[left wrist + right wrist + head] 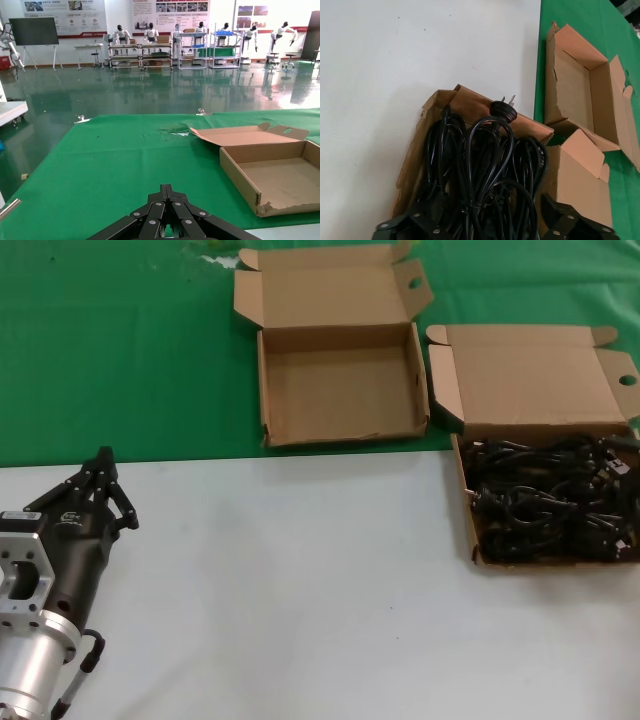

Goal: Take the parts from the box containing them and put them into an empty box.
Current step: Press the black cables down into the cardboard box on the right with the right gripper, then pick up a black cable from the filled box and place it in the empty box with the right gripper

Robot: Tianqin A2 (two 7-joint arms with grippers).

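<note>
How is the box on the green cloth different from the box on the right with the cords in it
The empty box holds nothing; the box with the cords is filled with looped black power cords. The empty box lies wholly on the green cloth, while the cord box's tray lies on the white table, farther right and nearer the robot. Both are shallow brown cardboard with the lid folded back and a round hole in one flap.

A big hall is seen far ahead of the left arm's jaws. Its floor (150, 95) is dark green and shiny, and bright light is mirrored in it. Metal shelves (160, 52) are lined up along the far wall. Posters (170, 7) are hung above them. A dark screen (34, 31) is stood off to one side. Closer in, a green cloth (100, 160) is spread out, and beside it a white tabletop (300, 580) is seen.
</note>
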